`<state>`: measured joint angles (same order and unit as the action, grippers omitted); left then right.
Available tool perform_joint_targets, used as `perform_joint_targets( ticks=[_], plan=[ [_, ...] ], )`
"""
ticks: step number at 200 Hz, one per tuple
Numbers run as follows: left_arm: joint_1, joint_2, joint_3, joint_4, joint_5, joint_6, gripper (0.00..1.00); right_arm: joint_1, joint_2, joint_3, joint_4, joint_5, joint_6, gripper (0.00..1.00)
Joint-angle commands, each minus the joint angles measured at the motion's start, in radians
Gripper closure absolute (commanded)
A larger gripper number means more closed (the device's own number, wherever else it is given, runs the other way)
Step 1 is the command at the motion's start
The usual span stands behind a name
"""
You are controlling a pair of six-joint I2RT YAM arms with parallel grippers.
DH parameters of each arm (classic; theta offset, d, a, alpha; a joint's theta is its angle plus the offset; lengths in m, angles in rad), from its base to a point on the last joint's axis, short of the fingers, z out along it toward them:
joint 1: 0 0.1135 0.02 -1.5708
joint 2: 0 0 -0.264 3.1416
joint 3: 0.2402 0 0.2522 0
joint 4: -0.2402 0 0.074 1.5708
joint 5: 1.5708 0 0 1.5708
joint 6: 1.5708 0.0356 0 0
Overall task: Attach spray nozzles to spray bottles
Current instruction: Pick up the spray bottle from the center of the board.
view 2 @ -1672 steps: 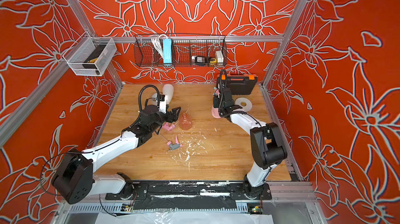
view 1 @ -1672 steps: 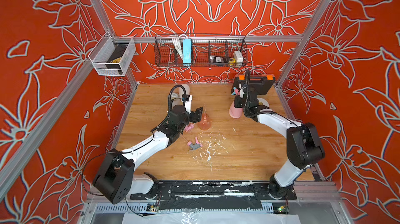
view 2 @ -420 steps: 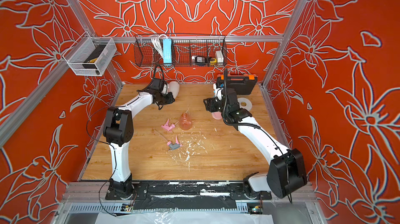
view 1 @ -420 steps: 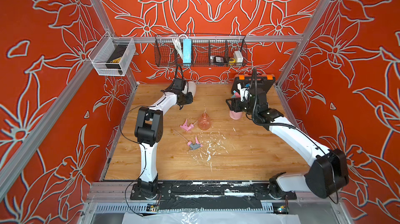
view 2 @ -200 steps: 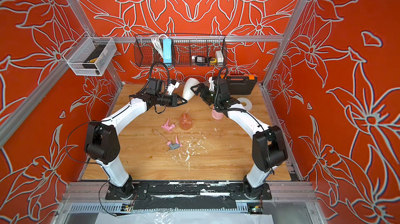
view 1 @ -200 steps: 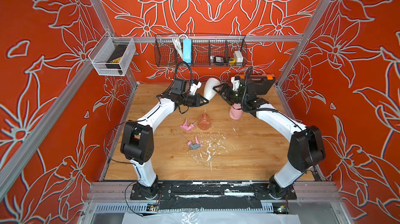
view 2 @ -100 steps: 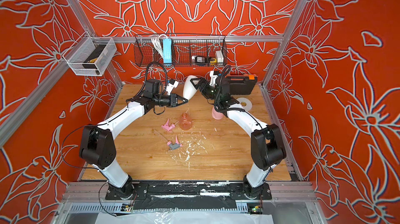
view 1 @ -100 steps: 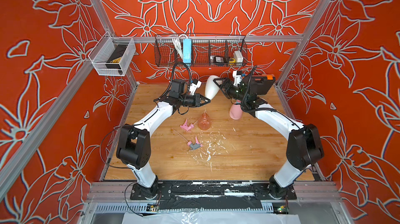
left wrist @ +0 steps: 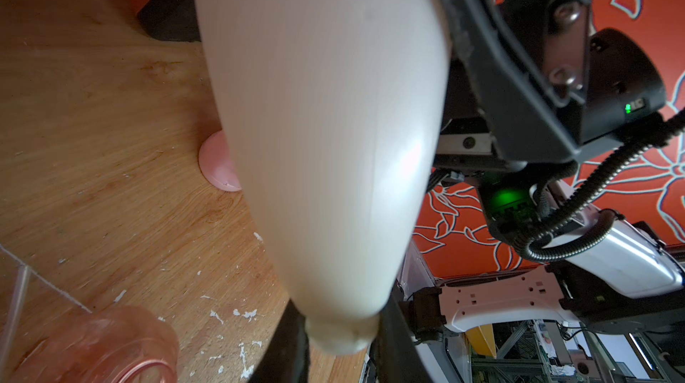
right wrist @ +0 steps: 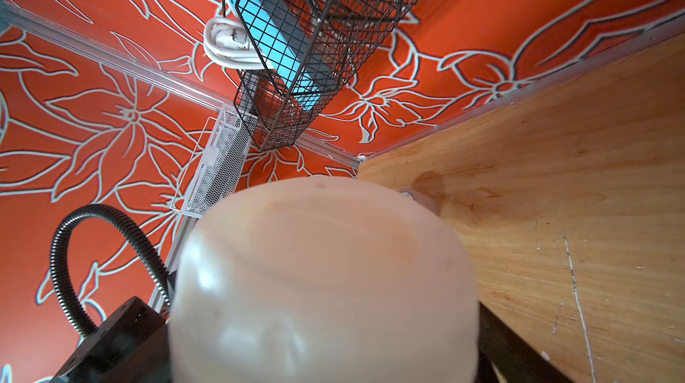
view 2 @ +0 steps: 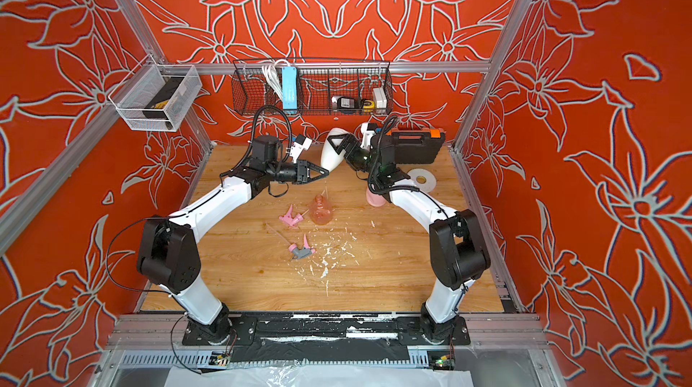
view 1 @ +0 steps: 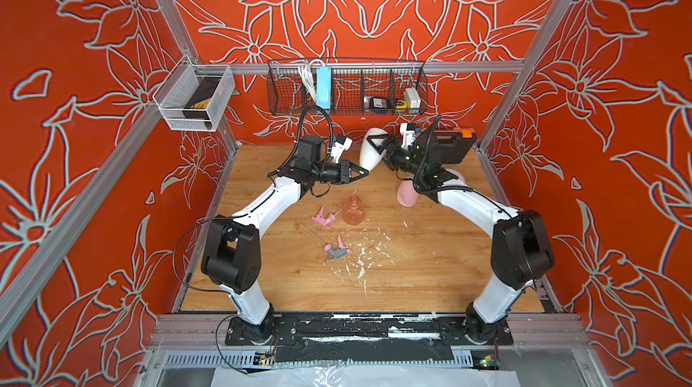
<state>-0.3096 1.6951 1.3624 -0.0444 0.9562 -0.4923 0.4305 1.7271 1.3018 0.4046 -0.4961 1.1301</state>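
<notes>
Cream bottle (view 1: pixel 369 153) raised, neck in left tool (view 1: pixel 366 171); orange bottle (view 1: pixel 353 213) maybe holds tube (view 1: pixel 354 191).

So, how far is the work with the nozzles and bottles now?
Done: no nozzle visibly fitted. The orange bottle stands with no head on; the pink bottle has its top hidden by the right arm. In hand: the left tool pinches the cream bottle at its neck, the right tool open around its body. Left: the pink nozzle and the pink-and-grey nozzle lie loose on the table.
</notes>
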Motion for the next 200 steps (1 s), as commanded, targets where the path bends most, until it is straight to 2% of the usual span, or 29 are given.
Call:
perform_joint_targets(
  ticks=[1,27,45,63,77,91,127,160,177,182,189,200],
  plan=[
    [-0.011,-0.012,0.006,0.049,0.036,-0.007,0.91,0.005,0.021,0.008,0.056,-0.012,0.038,0.03],
    [-0.011,-0.005,0.009,0.045,0.039,-0.006,0.91,0.005,0.032,-0.001,0.097,-0.017,0.074,0.03],
    [-0.011,0.0,0.011,0.039,0.037,-0.001,0.91,0.004,0.029,-0.007,0.11,-0.017,0.087,0.06],
    [-0.011,0.009,0.011,0.034,0.033,0.002,0.89,0.005,0.018,-0.015,0.112,-0.013,0.092,0.13],
    [-0.011,0.012,0.012,0.031,0.03,0.005,0.88,0.005,0.011,-0.018,0.107,-0.009,0.091,0.23],
    [-0.011,0.016,0.014,0.028,0.024,0.009,0.83,0.004,0.009,-0.02,0.102,-0.006,0.097,0.24],
    [-0.011,0.016,0.035,-0.013,-0.026,0.046,0.51,-0.005,0.011,-0.028,0.122,-0.009,0.142,0.27],
    [-0.005,0.004,0.034,-0.023,-0.113,0.079,0.4,-0.032,-0.001,-0.017,0.104,-0.013,0.17,0.28],
    [0.007,-0.009,0.018,0.005,-0.176,0.076,0.28,-0.051,-0.013,0.009,0.046,-0.026,0.168,0.28],
    [0.012,-0.017,0.008,0.022,-0.197,0.07,0.21,-0.056,-0.017,0.019,0.027,-0.03,0.166,0.29],
    [0.017,-0.028,-0.008,0.053,-0.237,0.068,0.04,-0.065,-0.021,0.032,-0.009,-0.033,0.164,0.29],
    [0.019,-0.062,-0.054,0.132,-0.348,0.088,0.02,-0.078,-0.03,0.056,-0.065,-0.036,0.165,0.3]
  ],
)
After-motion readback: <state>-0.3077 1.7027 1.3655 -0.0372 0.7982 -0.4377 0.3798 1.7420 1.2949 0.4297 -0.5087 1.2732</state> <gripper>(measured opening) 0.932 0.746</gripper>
